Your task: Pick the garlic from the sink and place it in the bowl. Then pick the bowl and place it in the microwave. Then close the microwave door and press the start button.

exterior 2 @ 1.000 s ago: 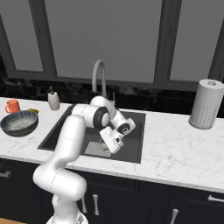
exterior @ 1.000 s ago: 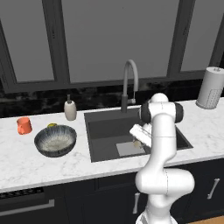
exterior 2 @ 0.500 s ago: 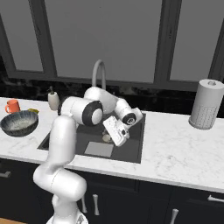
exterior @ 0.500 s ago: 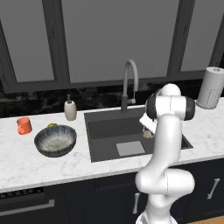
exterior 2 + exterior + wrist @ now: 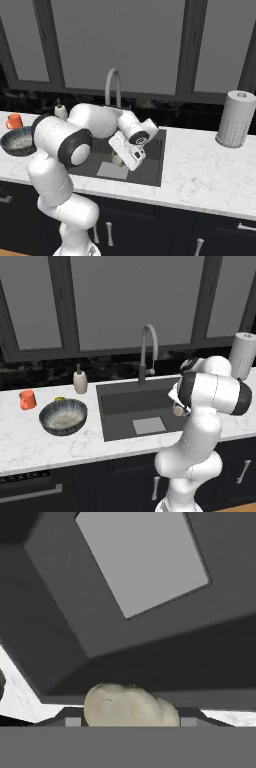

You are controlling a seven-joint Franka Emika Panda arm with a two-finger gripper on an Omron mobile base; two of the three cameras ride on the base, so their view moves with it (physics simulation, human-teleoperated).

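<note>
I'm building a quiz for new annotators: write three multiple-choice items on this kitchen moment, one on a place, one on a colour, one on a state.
1. Where does the wide ribbed blue-grey bowl stand?
A. on the white marble counter, left of the dark grey sink
B. inside the sink
C. beside the paper towel roll

2. What colour is the small mug?
A. green
B. orange
C. black

3. What is the state of the small pale garlic bulb?
A. lying in the bowl
B. resting on the drain plate
C. between the fingers of the hand, lifted over the sink

Answers: 1 A, the left base view shows it on the marble; 2 B, it is plainly orange; 3 C, the hand view shows the bulb at the fingertips with the basin behind it.
</note>
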